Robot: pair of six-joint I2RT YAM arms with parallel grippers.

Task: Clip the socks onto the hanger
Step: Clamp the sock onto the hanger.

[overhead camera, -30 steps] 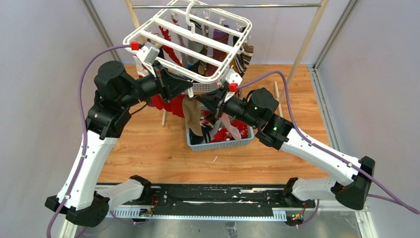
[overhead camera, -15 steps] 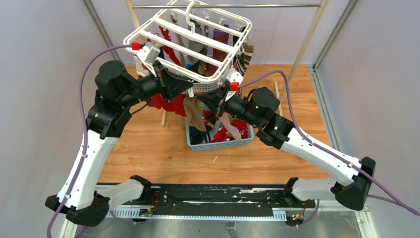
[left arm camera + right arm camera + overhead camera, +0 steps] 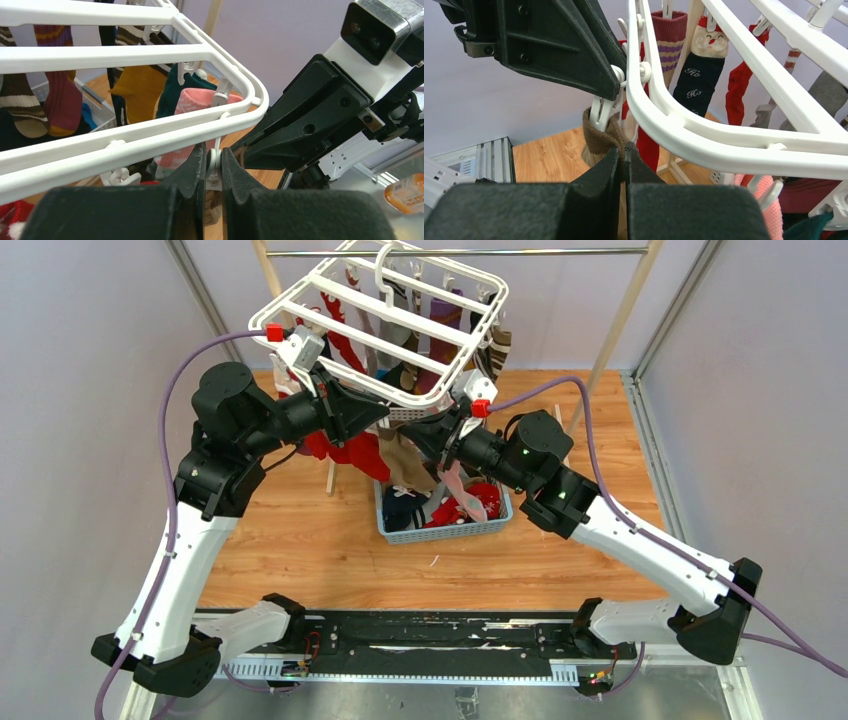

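Note:
The white hanger [image 3: 385, 325] hangs from the rail with several socks clipped under it. My left gripper [image 3: 385, 412] is shut on a white clip [image 3: 215, 164] hanging from the hanger's near rim [image 3: 150, 137]; the pads pinch the clip's upper end. My right gripper [image 3: 412, 435] is shut on the cuff of a tan-brown sock [image 3: 599, 137] and holds it right under that clip [image 3: 601, 111], touching its lower end. The sock's foot [image 3: 402, 458] hangs below. Whether the clip's mouth grips the cuff is hidden.
A blue mesh basket [image 3: 440, 532] with red and navy socks stands on the wooden floor below the grippers. The wood-and-metal rail stand [image 3: 610, 335] rises behind. A navy Santa sock [image 3: 699, 70], a purple-striped sock [image 3: 669, 35] and a pink sock [image 3: 200, 105] hang nearby.
My right gripper has risen, lifting the tan sock's cuff up to the clip. The left arm has stayed still on the clip.

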